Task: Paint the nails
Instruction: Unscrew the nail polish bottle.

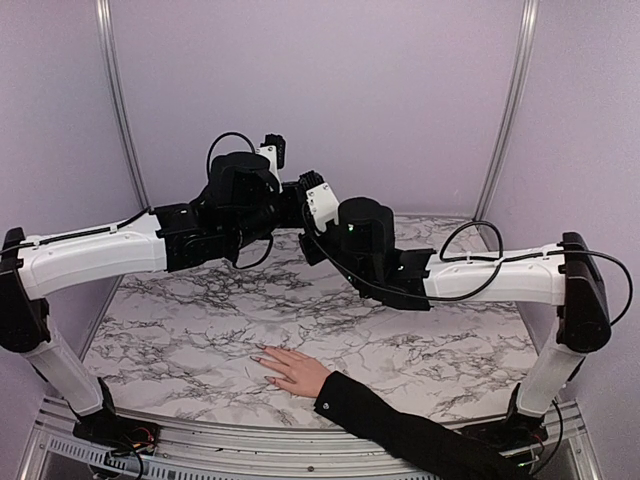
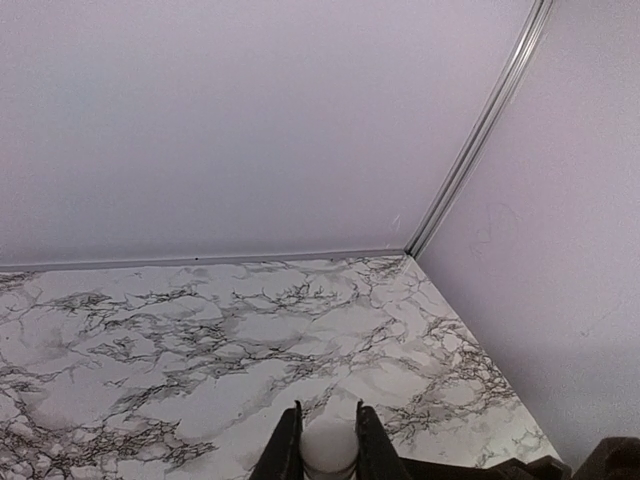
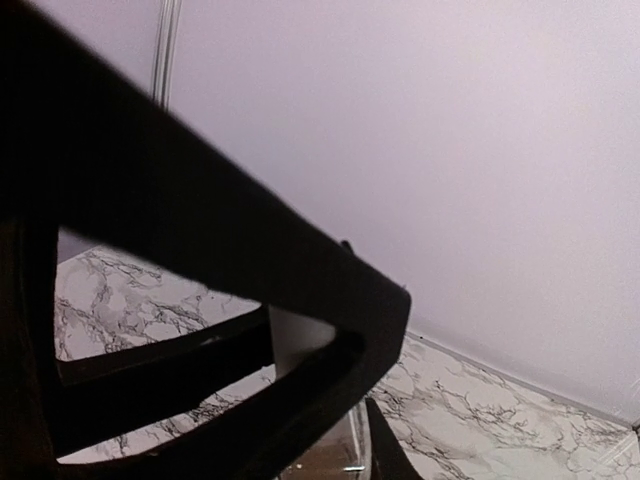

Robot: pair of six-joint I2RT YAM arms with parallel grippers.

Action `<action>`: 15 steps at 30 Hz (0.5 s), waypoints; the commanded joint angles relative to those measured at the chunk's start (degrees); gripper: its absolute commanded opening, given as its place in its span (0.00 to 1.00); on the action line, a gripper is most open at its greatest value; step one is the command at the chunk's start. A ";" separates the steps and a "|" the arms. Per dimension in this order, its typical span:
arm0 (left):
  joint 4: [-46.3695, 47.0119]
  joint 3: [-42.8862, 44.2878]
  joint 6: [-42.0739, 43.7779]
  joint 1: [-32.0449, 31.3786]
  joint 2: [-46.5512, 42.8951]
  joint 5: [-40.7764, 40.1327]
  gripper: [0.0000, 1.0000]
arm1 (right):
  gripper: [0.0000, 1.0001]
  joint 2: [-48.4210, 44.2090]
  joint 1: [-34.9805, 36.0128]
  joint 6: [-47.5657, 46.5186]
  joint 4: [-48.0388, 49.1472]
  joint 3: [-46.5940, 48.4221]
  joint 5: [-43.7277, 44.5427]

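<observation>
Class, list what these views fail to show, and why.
Top view: the nails are too small to show polish.
Left wrist view: the bottom edge cuts off the pale object in the left hand.
Right wrist view: a blurred dark shape hides most of the table.

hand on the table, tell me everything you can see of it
A pale hand lies palm down on the marble-patterned table near its front edge, fingers slightly spread, pointing left. A black sleeve covers the arm from the wrist, entering from the front right. Nothing else touches it; its nails are too small to judge.
</observation>
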 commanded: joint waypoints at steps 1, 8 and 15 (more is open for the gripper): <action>1.62 1.81 -0.43 -4.27 1.48 1.49 0.00 | 0.00 0.95 0.44 -1.61 3.91 3.73 4.20; 3.08 1.14 1.31 -4.18 0.75 1.43 0.00 | 0.00 -0.49 0.40 -0.71 4.85 1.79 3.77; 2.17 0.69 3.73 -2.54 -2.88 2.22 0.39 | 0.00 -3.06 -0.96 3.20 1.36 1.09 -1.48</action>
